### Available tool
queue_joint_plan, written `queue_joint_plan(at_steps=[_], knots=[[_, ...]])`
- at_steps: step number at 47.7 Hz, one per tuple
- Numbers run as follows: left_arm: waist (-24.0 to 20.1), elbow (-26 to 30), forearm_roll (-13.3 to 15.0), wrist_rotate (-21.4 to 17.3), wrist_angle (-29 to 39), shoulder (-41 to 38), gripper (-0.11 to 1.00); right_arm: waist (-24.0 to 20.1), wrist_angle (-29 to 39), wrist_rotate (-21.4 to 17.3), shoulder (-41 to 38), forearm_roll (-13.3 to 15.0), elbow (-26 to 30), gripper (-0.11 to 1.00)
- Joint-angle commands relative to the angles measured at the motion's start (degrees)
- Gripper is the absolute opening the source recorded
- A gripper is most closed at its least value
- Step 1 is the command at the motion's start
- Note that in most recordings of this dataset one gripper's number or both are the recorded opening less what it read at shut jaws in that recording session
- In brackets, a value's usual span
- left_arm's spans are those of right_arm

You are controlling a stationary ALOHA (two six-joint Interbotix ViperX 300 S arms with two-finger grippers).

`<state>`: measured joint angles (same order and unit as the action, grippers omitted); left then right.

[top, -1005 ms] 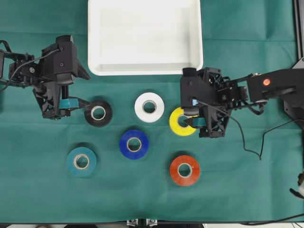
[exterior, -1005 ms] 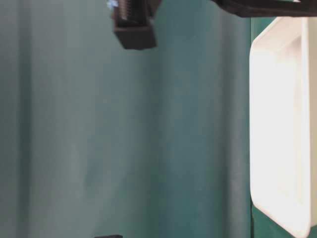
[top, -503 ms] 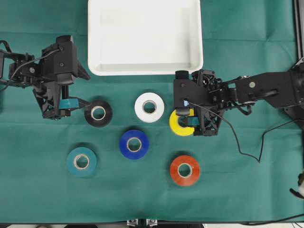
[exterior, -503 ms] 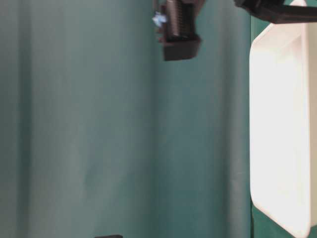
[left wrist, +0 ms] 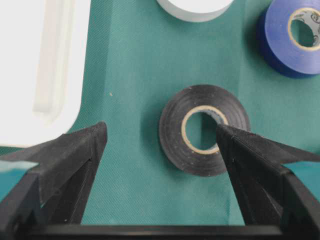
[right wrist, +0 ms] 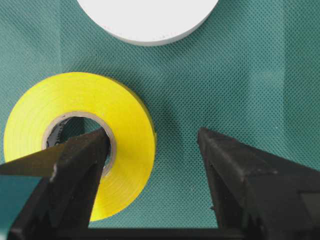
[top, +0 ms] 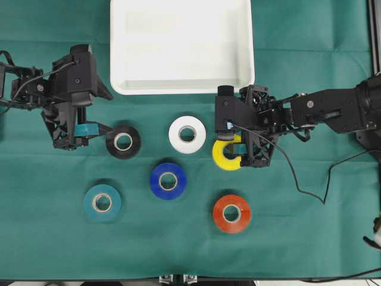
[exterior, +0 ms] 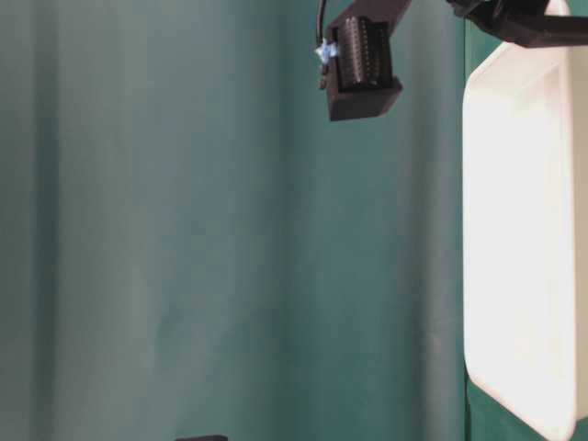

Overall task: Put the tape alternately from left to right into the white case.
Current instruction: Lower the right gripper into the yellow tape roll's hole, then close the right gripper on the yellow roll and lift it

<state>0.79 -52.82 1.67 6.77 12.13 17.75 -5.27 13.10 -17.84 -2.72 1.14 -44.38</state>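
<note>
1. Left gripper [top: 102, 129], black with teal finger pads, is unchanged from the earlier frames. Its jaws are spread and hold nothing, tips just left of the glossy black tape roll [top: 123, 142]. In the wrist view the black roll [left wrist: 204, 129] lies flat on the green cloth [top: 53, 226] between the two open fingers, touching neither.
2. Teal roll [top: 102, 202], blue roll [top: 168, 180], white roll [top: 187, 134] and orange-red roll [top: 231, 213] lie flat on the cloth, none moved.
3. Large shallow white plastic case [top: 181, 87] sits at the top centre with no tape in it.
4. Right gripper [top: 234, 145] has slid leftward over the yellow tape roll [top: 223, 156], covering more of it than a second ago. Jaws spread, not yet closed. In the wrist view one finger [right wrist: 75, 165] overlaps the pale core of the yellow roll [right wrist: 115, 145]; the other finger [right wrist: 235, 165] stands outside the rim, over bare cloth.
</note>
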Motion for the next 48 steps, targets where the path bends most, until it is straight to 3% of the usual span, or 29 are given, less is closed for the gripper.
queue_joint_plan(at_steps=[1,6,12,14,31,48], knots=[[0.0,0.9,-0.1,0.1,-0.3,0.4,0.72,0.1,-0.4,0.1,0.6,0.2,0.4,0.74],[0.0,0.9,0.0,0.1,-0.3,0.4,0.72,0.1,-0.2,0.2,0.6,0.2,0.5,0.66],[-0.1,0.9,0.0,0.1,-0.3,0.4,0.72,0.1,0.0,0.2,0.6,0.2,0.7,0.35],[-0.1,0.9,-0.1,0.1,-0.3,0.4,0.72,0.1,0.0,0.2,0.6,0.2,0.7,0.3],[-0.1,1.0,0.0,0.1,-0.3,0.4,0.72,0.0,0.2,0.2,1.8,0.2,1.3,0.3],[-0.1,1.4,0.0,0.2,-0.3,0.4,0.72,-0.3,4.7,0.2,11.1,0.2,4.2,0.3]])
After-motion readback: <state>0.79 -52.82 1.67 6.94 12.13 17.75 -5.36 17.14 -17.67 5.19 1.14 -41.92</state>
